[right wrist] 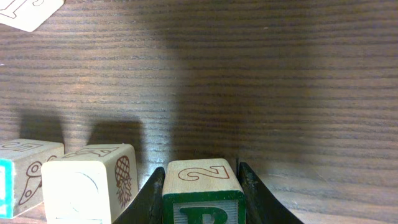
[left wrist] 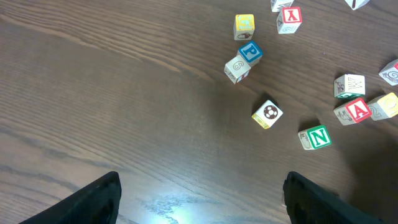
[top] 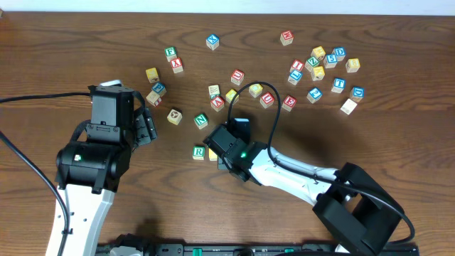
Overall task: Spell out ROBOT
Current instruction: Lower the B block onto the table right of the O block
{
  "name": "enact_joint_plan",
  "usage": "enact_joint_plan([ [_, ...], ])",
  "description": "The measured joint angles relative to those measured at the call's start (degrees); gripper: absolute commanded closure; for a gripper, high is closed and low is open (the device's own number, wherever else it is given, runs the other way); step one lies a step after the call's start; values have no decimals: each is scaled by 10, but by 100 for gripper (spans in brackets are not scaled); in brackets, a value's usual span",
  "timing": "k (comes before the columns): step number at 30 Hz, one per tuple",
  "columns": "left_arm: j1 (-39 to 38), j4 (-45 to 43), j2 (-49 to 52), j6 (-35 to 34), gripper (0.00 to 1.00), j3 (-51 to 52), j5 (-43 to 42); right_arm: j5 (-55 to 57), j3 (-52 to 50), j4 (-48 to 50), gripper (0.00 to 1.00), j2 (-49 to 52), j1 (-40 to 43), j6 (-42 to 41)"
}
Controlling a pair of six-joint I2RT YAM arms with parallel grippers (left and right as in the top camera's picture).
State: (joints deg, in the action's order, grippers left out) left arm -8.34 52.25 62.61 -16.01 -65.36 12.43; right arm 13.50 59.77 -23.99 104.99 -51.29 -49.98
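**When the grip opens**

While the green B block point(right wrist: 202, 177) sits clenched in the right tool point(right wrist: 200, 199), lower centre, just beside the cream block point(right wrist: 93, 180), opening may shove that neighbour askew. The left tool point(left wrist: 199, 199) hangs released over the bench point(left wrist: 124, 93).

Overhead bright, even, sharp. Left wrist: glare on surface point(left wrist: 163, 205) at 6 o'clock. Right wrist: dim, broad shadow at centre.

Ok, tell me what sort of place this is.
Probably a robot lab or test bench, not a home. A left arm and right arm work at a wood-grain table with trailing cables, and letter blocks lie scattered on it. The right gripper clamps a green block.
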Motion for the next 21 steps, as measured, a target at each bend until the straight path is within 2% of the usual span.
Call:
enact_joint_plan([
  [21, 0, 0, 0, 0, 18, 0, 0, 1, 0, 35, 80, 17, 0, 2],
])
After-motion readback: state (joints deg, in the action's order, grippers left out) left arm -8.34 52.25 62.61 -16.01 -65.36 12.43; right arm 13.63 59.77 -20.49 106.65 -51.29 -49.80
